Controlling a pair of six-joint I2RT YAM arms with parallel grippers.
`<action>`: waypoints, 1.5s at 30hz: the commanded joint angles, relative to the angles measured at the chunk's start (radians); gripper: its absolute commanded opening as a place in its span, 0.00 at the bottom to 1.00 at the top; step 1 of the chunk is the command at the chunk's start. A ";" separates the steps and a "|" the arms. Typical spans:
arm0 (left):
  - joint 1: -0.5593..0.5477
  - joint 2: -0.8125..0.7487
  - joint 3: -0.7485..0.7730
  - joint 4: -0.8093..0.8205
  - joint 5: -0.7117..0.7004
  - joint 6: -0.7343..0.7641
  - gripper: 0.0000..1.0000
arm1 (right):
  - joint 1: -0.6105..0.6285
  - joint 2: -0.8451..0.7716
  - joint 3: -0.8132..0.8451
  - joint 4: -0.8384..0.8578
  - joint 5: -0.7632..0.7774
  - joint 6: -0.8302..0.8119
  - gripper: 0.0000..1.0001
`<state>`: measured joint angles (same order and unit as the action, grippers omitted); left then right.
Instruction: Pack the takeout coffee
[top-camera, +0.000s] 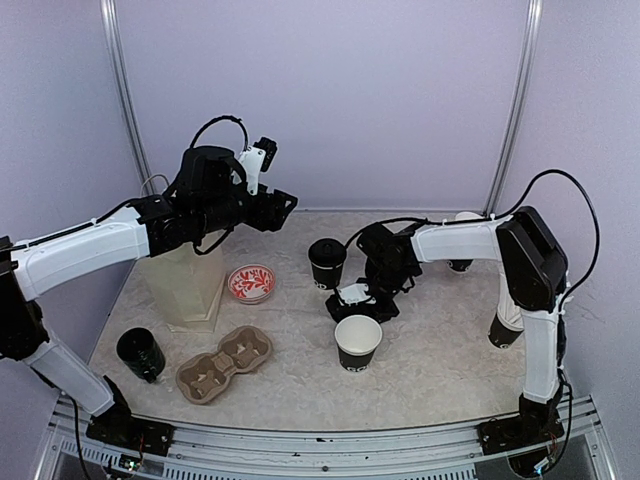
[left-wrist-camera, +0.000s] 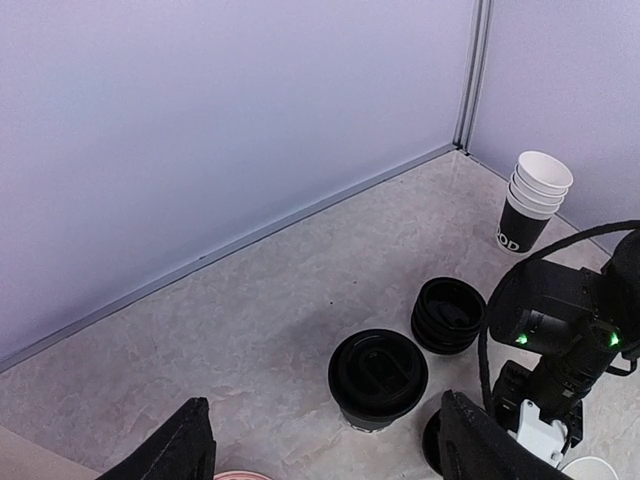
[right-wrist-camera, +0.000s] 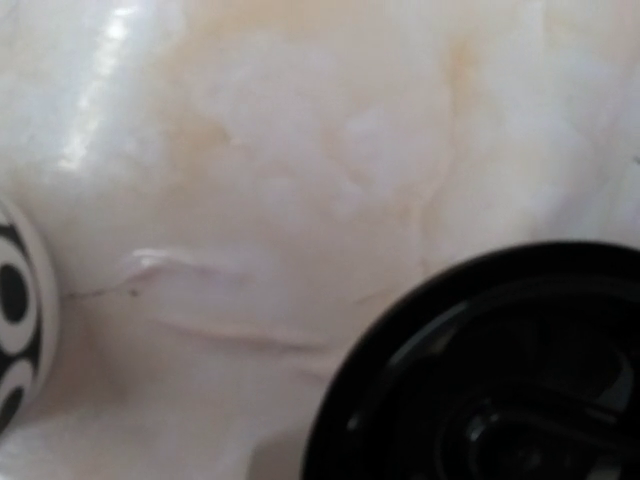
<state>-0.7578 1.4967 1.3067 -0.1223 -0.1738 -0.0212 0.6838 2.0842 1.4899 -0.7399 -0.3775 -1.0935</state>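
Marbled tabletop (top-camera: 440, 350): I judge lid pickup in hand. Right gripper (top-camera: 356, 300) low beside lid (right-wrist-camera: 500, 380), fingers part open and closing; left gripper (left-wrist-camera: 322, 445) fingers apart, empty. Next: grasp lid squarely.

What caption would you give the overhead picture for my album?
Right hand low over the table between a lidded black cup and an open cup; left hand high, open.

Close over pale marbled table (right-wrist-camera: 300, 150); round black lid (right-wrist-camera: 500, 380) cut off at lower right, blurred; sliver of cup (right-wrist-camera: 20, 330) with black-and-white print at left edge, apart from lid.
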 joint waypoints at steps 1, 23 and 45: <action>0.005 0.011 0.019 -0.007 0.020 -0.009 0.75 | -0.006 0.031 0.033 -0.013 -0.008 -0.003 0.35; 0.015 0.022 0.022 -0.011 0.033 -0.012 0.75 | -0.011 -0.079 -0.030 -0.057 -0.060 0.068 0.00; -0.133 -0.181 -0.310 0.575 0.117 0.098 0.91 | -0.283 -0.320 0.191 -0.229 -1.005 0.311 0.00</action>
<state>-0.8135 1.3994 1.0576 0.1654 -0.0692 0.0048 0.4194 1.8076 1.6569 -0.9546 -1.0508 -0.8845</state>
